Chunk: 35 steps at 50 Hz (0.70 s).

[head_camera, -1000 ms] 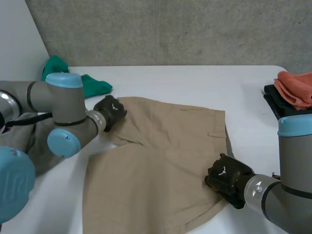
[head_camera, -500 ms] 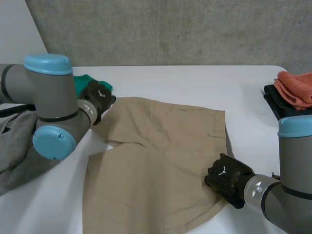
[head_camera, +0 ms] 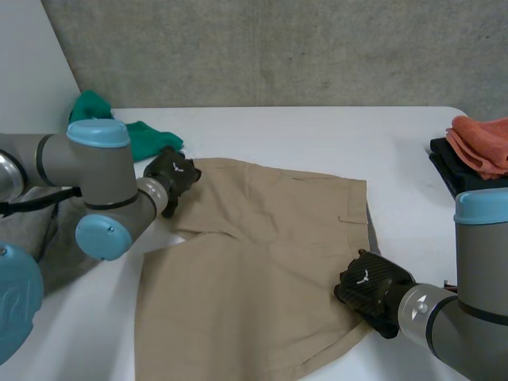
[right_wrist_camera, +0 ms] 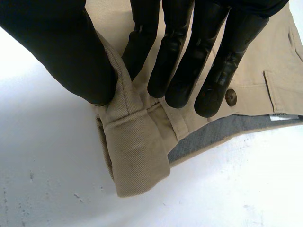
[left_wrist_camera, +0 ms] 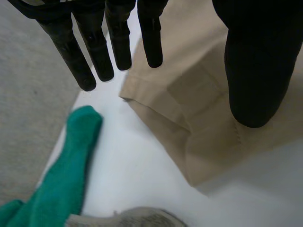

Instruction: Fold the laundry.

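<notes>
A pair of tan shorts (head_camera: pixel 262 262) lies flat mid-bench (head_camera: pixel 317 135). The left hand (head_camera: pixel 173 171), fingers (left_wrist_camera: pixel 120 42) released, is at their 10 o'clock corner. The right hand (head_camera: pixel 369 290) pinches the waistband at 4 o'clock.

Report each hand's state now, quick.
Left hand: open, fingers straight over the khaki shorts' hem corner.
Right hand: shut, pinching the shorts' waistband corner.

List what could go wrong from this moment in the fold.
1. The left hand is open over the hem corner of the shorts, gripping nothing; closing may miss it.
2. The right hand pinches just a bunched bit of waistband; lifting could let it slip, or drag the shorts askew.
</notes>
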{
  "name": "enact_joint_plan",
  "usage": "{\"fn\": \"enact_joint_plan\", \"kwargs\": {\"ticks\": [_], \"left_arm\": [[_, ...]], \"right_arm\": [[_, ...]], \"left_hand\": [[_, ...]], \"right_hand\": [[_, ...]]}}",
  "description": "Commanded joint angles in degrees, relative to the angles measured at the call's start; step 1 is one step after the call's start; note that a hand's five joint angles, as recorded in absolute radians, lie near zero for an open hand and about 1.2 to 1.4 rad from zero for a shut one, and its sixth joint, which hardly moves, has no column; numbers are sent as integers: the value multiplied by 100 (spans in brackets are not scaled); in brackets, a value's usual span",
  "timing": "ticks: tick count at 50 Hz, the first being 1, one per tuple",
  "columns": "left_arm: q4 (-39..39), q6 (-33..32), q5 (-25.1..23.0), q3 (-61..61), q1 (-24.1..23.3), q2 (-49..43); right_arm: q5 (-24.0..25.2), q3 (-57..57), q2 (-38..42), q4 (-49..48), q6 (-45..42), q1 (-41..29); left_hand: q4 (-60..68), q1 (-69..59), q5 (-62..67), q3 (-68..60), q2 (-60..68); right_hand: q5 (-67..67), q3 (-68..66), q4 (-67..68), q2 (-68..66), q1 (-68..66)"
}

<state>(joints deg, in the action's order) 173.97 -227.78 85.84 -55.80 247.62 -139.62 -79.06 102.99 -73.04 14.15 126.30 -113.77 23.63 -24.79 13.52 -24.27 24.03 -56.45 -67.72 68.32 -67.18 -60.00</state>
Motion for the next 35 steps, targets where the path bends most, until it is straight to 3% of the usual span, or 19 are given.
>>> {"fn": "enact_joint_plan", "kwargs": {"ticks": [1, 5, 18, 26, 28, 31, 35], "left_arm": [[-521, 15, -85, 43, 75, -74], [-680, 23, -24, 16, 137, -4], [-1076, 50, 829, -537, 137, 321], [-813, 94, 873, -1082, 128, 752], [-680, 94, 873, -1144, 76, 822], [-566, 111, 882, -1301, 49, 1137], [-400, 303, 891, -1696, 58, 1673]], "right_arm": [[4, 2, 0, 0, 0, 13], [-4, 2, 0, 0, 0, 13], [22, 2, -17, 62, 105, -5], [57, -6, -26, 97, 307, -5], [57, -33, -26, 106, 386, -14], [66, -77, -35, 106, 580, -14], [180, -147, -44, 97, 870, -14]], "left_hand": [[2922, -2807, 2934, -2859, 2882], [5627, -5512, 5639, -5564, 5587], [5637, -5521, 5648, -5573, 5597], [5637, -5521, 5648, -5573, 5597], [4099, -3984, 4111, -4036, 4059], [591, -475, 602, -527, 550], [-113, 229, -102, 177, -153]], "right_hand": [[-1355, -1228, 1168, -1282, -2000], [-1355, -1228, 1168, -1282, -2000], [-1355, -1228, 1168, -1282, -2000], [-1355, -1228, 1168, -1282, -2000], [-1355, -1228, 1168, -1282, -2000], [-1355, -1228, 1168, -1282, -2000], [-1355, -1228, 1168, -1282, -2000]]}}
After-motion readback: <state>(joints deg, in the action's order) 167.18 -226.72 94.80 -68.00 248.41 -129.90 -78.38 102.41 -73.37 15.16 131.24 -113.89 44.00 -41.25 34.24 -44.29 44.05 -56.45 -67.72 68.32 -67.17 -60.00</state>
